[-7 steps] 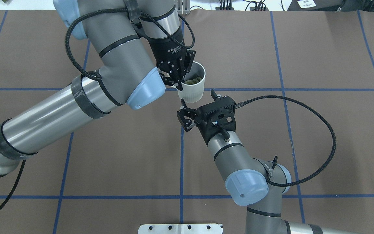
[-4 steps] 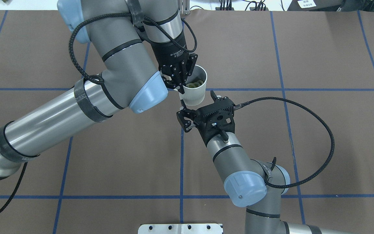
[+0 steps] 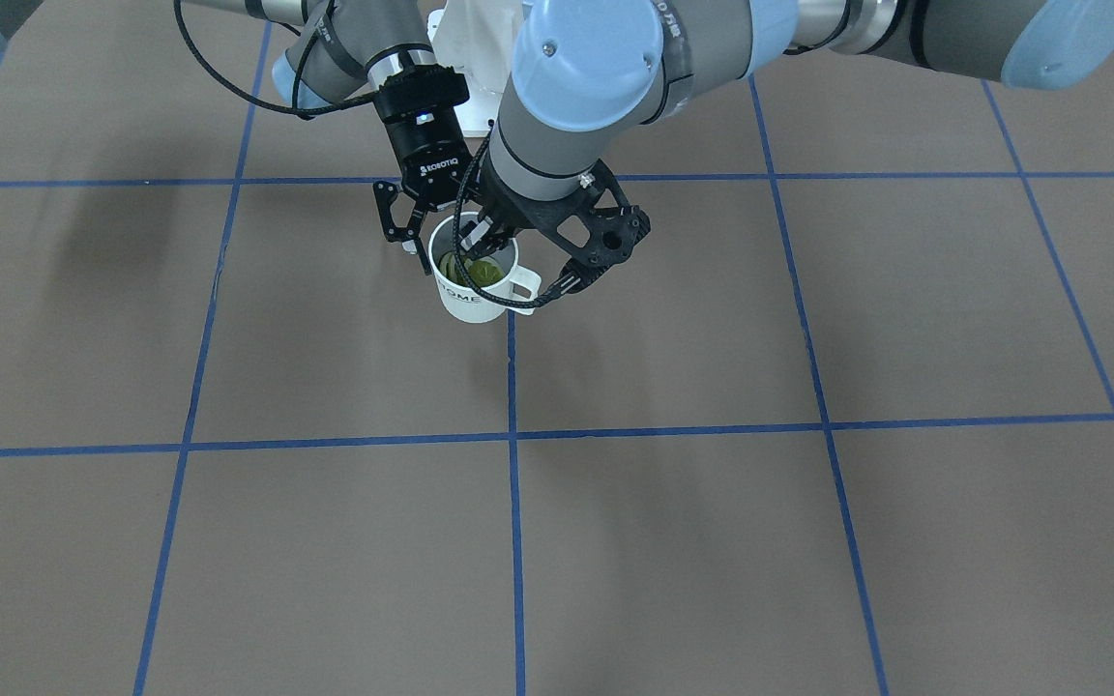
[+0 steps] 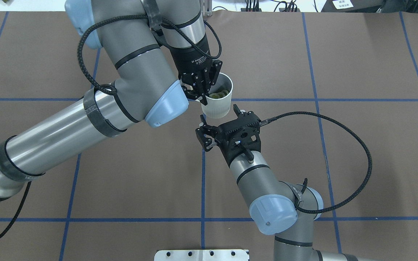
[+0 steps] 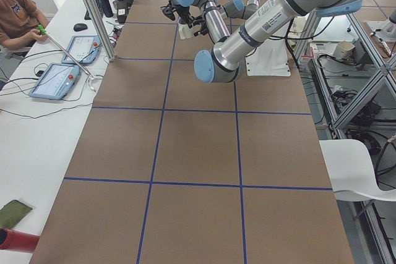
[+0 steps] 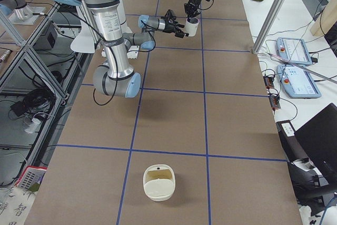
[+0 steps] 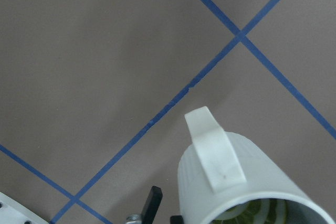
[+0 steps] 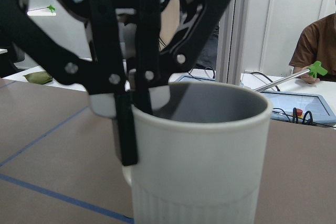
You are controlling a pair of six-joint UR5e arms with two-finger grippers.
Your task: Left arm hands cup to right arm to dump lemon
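The brown desk (image 4: 339, 163), gridded in blue tape, has a white tub (image 6: 158, 182) at its right end, well apart from both arms. The left arm (image 4: 67, 127) reaches over the middle. Its claw (image 4: 201, 93) is clamped on the rim of the cup (image 4: 219, 107), one finger inside and one outside, beside the handle. The cup hangs upright and looks clear of the desk. The right arm (image 4: 259, 181) comes in from the right with its claw (image 4: 218, 111) spread apart. Its fingers flank the cup's ribbed lower wall; I cannot tell whether either touches. The lemon (image 4: 218, 95), in yellow-green slices, lies inside the cup.

The hand-over looks about to happen, and timing is the main risk. If the left claw lets go before the right one has closed firmly, the cup would drop and spill. If the right claw closes off-centre, it could push the cup against the rim pinch and tip it. The two claws are also close together, so a small misjudged move could make them collide.
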